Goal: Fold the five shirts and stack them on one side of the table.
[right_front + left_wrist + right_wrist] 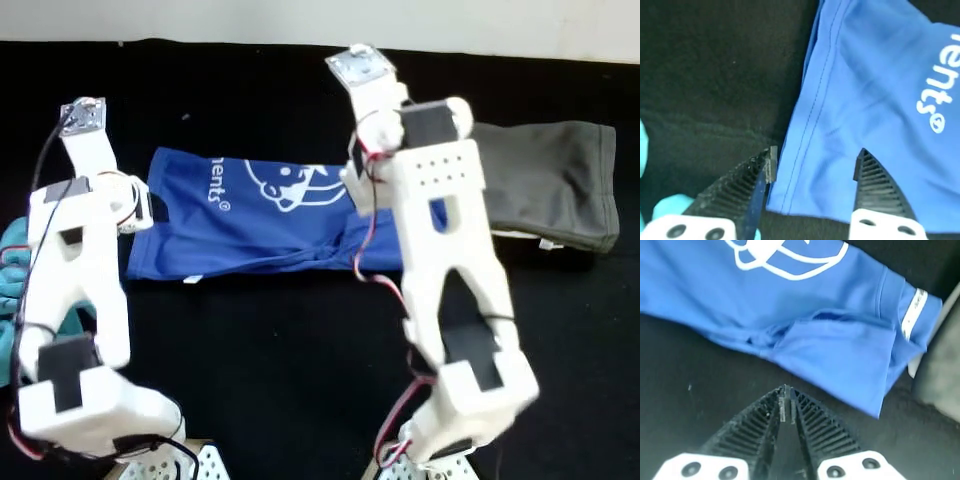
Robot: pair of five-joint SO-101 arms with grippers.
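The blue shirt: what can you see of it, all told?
The blue shirt is smooth, thin-looking fabric with a white printed drawing and lettering, a stitched hem and a small white label. It lies flat on the black table, folded into a long band with a sleeve flap turned over it. The left gripper hangs open over one corner; the right gripper is shut just off its near edge. A dark grey garment lies at its other end.
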